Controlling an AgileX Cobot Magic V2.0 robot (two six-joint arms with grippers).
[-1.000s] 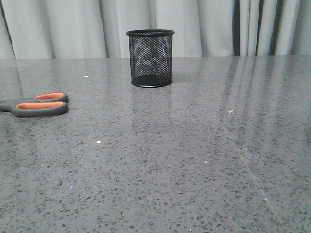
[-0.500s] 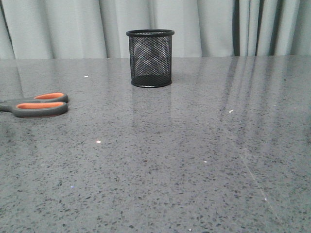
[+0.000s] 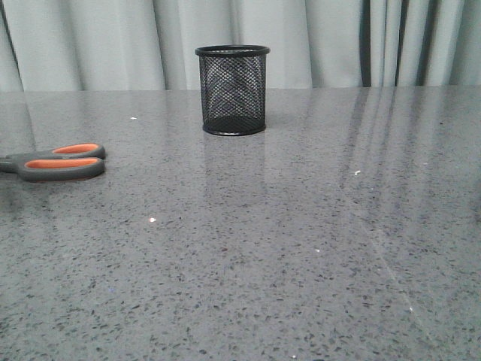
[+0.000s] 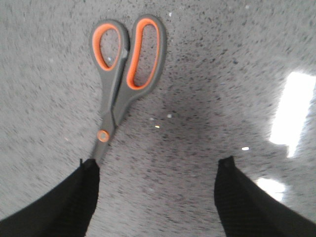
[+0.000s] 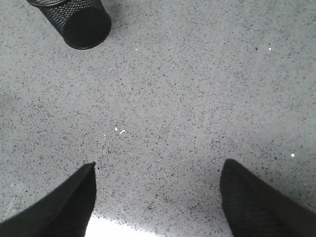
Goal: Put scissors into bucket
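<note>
The scissors [image 3: 56, 162], dark grey handles lined orange, lie flat at the table's left edge in the front view, blades cut off by the frame. In the left wrist view the scissors [image 4: 123, 74] lie with handles away from the fingers and the blades passing under one fingertip. My left gripper [image 4: 157, 165] is open above them, holding nothing. The bucket [image 3: 233, 90], a black wire-mesh cup, stands upright at the back centre. It shows in the right wrist view [image 5: 74, 22] too. My right gripper [image 5: 158, 168] is open and empty over bare table. A dark sliver of it shows at the right edge of the front view.
The grey speckled table [image 3: 301, 241] runs back to a pale curtain [image 3: 323, 41]. Small white specks lie on the surface.
</note>
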